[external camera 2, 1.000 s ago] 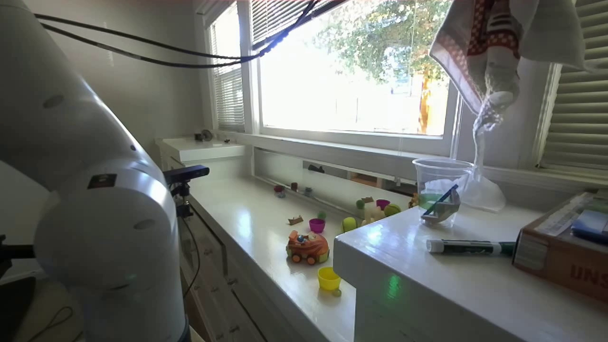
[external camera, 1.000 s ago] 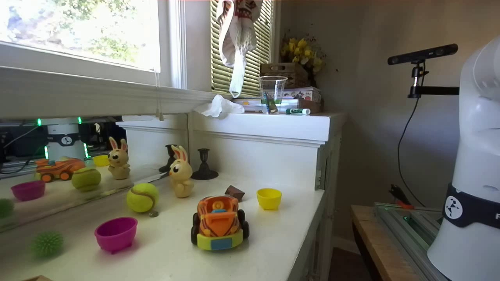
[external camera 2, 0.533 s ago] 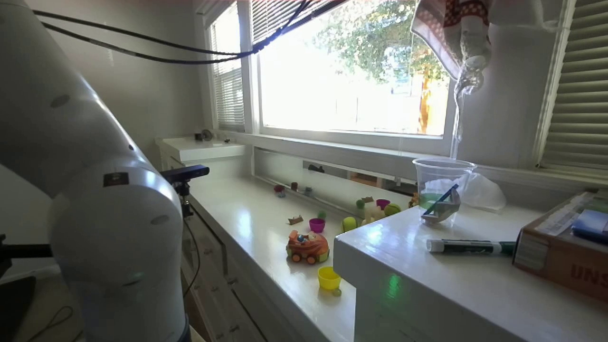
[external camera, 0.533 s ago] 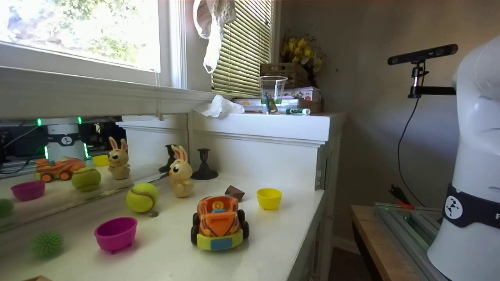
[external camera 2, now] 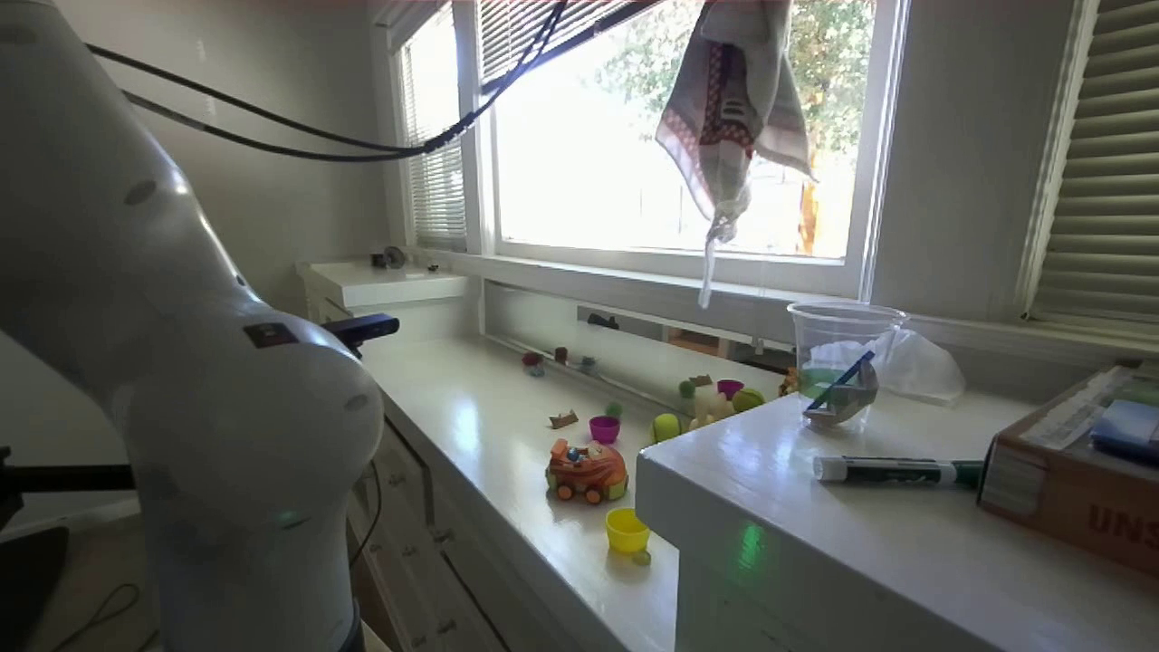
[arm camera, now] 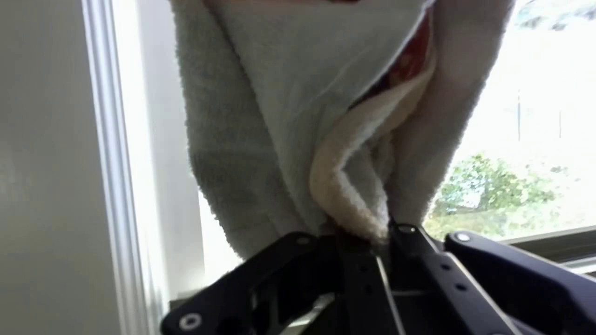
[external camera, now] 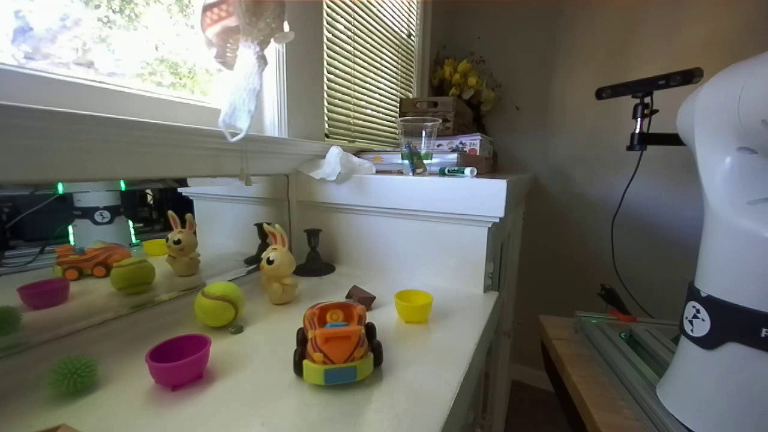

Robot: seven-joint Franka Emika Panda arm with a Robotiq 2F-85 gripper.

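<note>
In the wrist view my gripper (arm camera: 365, 239) is shut on a white terry towel (arm camera: 279, 111) with red patterned parts; its fabric is bunched between the fingertips. In both exterior views the towel hangs from above, in front of the window, with a narrow twisted lower end. It shows near the top in an exterior view (external camera: 243, 54) and more fully in an exterior view (external camera 2: 729, 100). The gripper itself is above the picture in both exterior views. The towel hangs above the white counter (external camera: 252, 402) and touches nothing below it.
On the counter are an orange toy car (external camera: 336, 342), a magenta cup (external camera: 179, 360), a yellow cup (external camera: 413, 306), a tennis ball (external camera: 219, 304), a bunny (external camera: 279, 267), a spiky green ball (external camera: 72, 375) and a candlestick (external camera: 313, 255). A clear plastic cup (external camera 2: 842, 362) and marker (external camera 2: 896, 471) stand on the raised ledge.
The towel has swung away from the blinds and over in front of the big window, lifting clear of the plastic cup's area. The arm has turned with it. The toys have not moved.
</note>
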